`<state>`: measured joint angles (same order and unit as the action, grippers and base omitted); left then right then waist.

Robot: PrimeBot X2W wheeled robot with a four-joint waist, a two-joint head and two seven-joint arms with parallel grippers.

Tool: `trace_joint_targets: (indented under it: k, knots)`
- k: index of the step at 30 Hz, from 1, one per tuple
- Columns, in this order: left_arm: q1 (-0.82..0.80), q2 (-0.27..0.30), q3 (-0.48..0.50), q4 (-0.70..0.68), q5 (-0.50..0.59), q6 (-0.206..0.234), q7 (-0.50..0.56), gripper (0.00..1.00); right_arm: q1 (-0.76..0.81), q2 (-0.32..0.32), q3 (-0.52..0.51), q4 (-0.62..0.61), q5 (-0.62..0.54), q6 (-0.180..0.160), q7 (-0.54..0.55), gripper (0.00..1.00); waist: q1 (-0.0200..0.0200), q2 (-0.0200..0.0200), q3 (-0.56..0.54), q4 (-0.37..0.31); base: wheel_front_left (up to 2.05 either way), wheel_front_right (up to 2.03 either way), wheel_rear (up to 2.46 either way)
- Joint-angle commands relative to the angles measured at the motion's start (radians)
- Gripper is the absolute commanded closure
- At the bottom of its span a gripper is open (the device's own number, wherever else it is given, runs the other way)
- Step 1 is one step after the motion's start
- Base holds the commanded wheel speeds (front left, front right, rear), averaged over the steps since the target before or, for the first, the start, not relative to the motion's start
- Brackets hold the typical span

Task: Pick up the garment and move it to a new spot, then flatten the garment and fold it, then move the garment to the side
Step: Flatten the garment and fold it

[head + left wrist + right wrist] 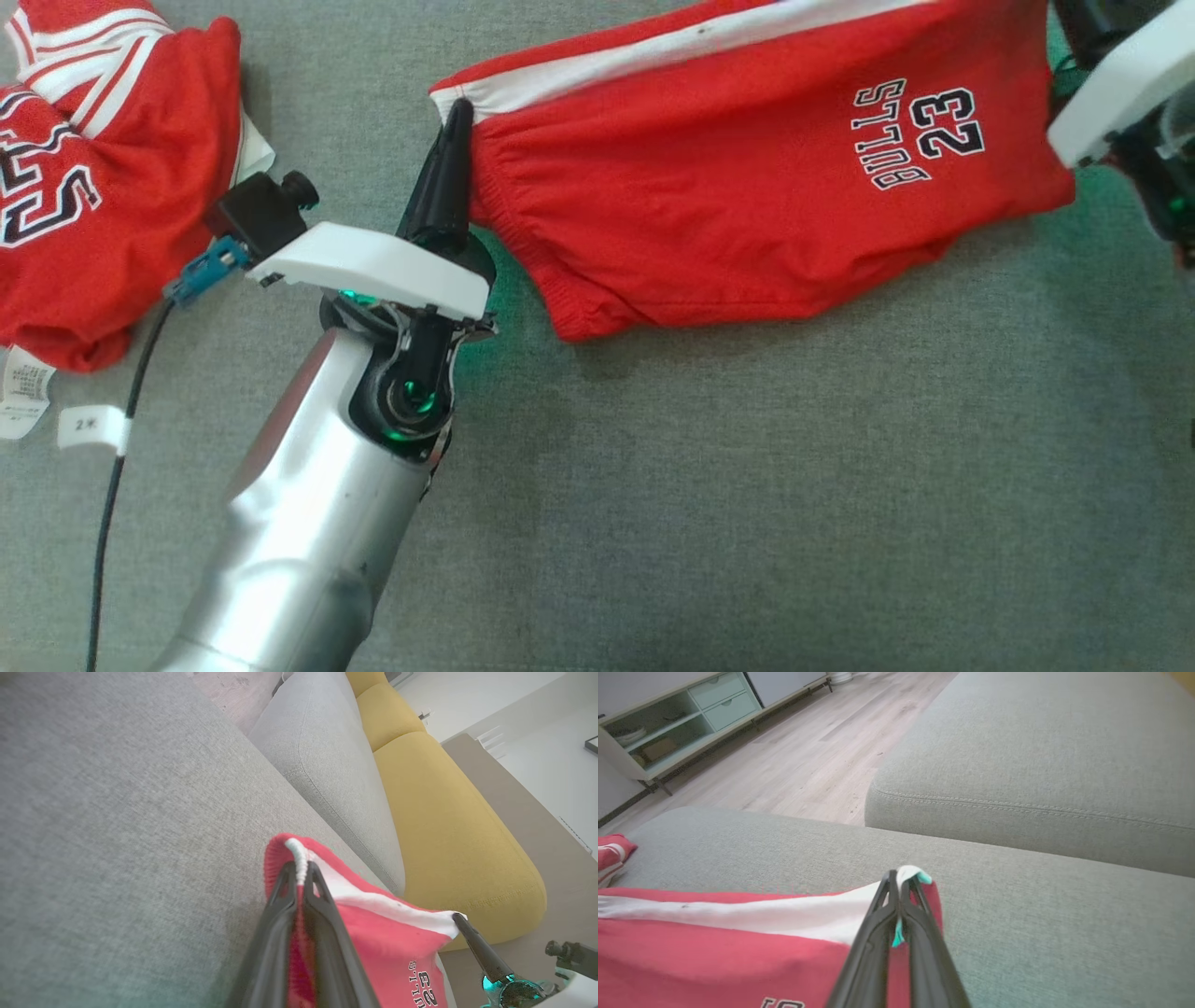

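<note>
- While both grippers are pinched narrow, the red shorts [728, 215] hang stretched between them over the grey sofa cushion [747, 485], in the far part of the scene, from centre to right.
- At the left end, the left gripper [458, 112] has its fingers clamped on the corner of the shorts where the white stripe meets the gathered red edge.
- At the right end, the right gripper [899, 879] has its fingers closed on the other corner, over the end of the white stripe, lit teal in places.
- The white stripe runs along the far edge, and the "BULLS 23" print sits toward the right end.
- Whether the near hem rests on the cushion cannot be told.
- A second red garment [121, 224] lies bunched at the far left, well apart from the shorts, with white tags [23, 392] just beside its near edge.
- A yellow cushion [448, 835] stands beyond the grey seat in the left wrist view.
</note>
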<state>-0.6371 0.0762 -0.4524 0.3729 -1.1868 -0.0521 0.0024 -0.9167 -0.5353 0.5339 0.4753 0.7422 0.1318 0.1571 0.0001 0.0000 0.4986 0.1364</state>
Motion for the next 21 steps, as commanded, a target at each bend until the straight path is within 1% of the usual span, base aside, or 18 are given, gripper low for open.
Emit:
trace_joint_targets:
  k: [1, 2, 3, 4, 9, 11, 14, 16, 18, 20, 21]
  knots:
    - [0.006, 0.016, 0.032, 0.013, 0.002, -0.003, -0.008, 1.0, -0.017, -0.008, 0.027, -0.017, 0.027, -0.001, -0.019, 0.22, -0.0001, 0.0, 0.001, 0.002, 0.0, 0.0, 0.0]
    - [0.003, 0.014, 0.029, 0.02, 0.002, -0.006, -0.01, 0.75, -0.027, -0.012, 0.043, -0.008, 0.041, -0.001, -0.029, 0.0, -0.0001, 0.0, 0.001, 0.003, 0.0, 0.0, 0.0]
    - [0.002, 0.013, 0.028, 0.026, 0.001, -0.009, -0.011, 0.44, -0.035, -0.015, 0.061, -0.001, 0.054, -0.001, -0.04, 0.0, -0.0001, 0.0, 0.0, 0.003, 0.0, 0.0, 0.0]
    - [0.0, 0.012, 0.026, 0.033, 0.003, -0.01, -0.012, 0.0, -0.042, -0.019, 0.074, 0.006, 0.067, -0.001, -0.057, 0.0, -0.0001, 0.0, -0.001, 0.003, 0.0, 0.0, 0.0]
    - [0.003, 0.017, 0.024, 0.06, 0.023, -0.012, -0.041, 0.0, -0.047, -0.043, 0.128, 0.028, 0.123, -0.001, -0.135, 0.0, -0.0001, 0.0, -0.025, 0.0, 0.0, 0.0, 0.0]
    - [0.01, 0.036, 0.011, 0.065, 0.07, -0.005, -0.077, 0.0, -0.026, -0.061, 0.147, 0.021, 0.144, -0.001, -0.161, 0.0, -0.0001, 0.0, -0.044, -0.003, 0.0, 0.0, 0.0]
    - [0.037, 0.071, -0.019, 0.063, 0.173, 0.018, -0.165, 0.0, 0.031, -0.095, 0.173, -0.006, 0.169, -0.001, -0.196, 0.0, -0.0001, 0.0, -0.077, -0.01, 0.0, 0.0, 0.0]
    - [0.064, 0.102, -0.045, 0.054, 0.267, 0.047, -0.222, 0.0, 0.08, -0.118, 0.184, -0.024, 0.183, -0.001, -0.214, 0.0, -0.0001, 0.0, -0.1, -0.016, 0.0, 0.0, 0.0]
    - [0.1, 0.122, -0.052, 0.031, 0.355, 0.087, -0.252, 0.0, 0.128, -0.139, 0.185, -0.032, 0.19, -0.001, -0.228, 0.0, -0.0001, 0.0, -0.121, -0.021, 0.0, 0.0, 0.0]
    - [0.146, 0.134, -0.043, -0.008, 0.445, 0.131, -0.262, 0.0, 0.173, -0.154, 0.176, -0.026, 0.19, -0.001, -0.241, 0.0, -0.0001, 0.0, -0.139, -0.022, 0.0, 0.0, 0.0]
    - [0.17, 0.135, -0.022, -0.048, 0.499, 0.156, -0.263, 0.0, 0.193, -0.158, 0.168, -0.018, 0.187, -0.001, -0.248, 0.0, -0.0001, 0.0, -0.146, -0.021, 0.0, 0.0, 0.0]
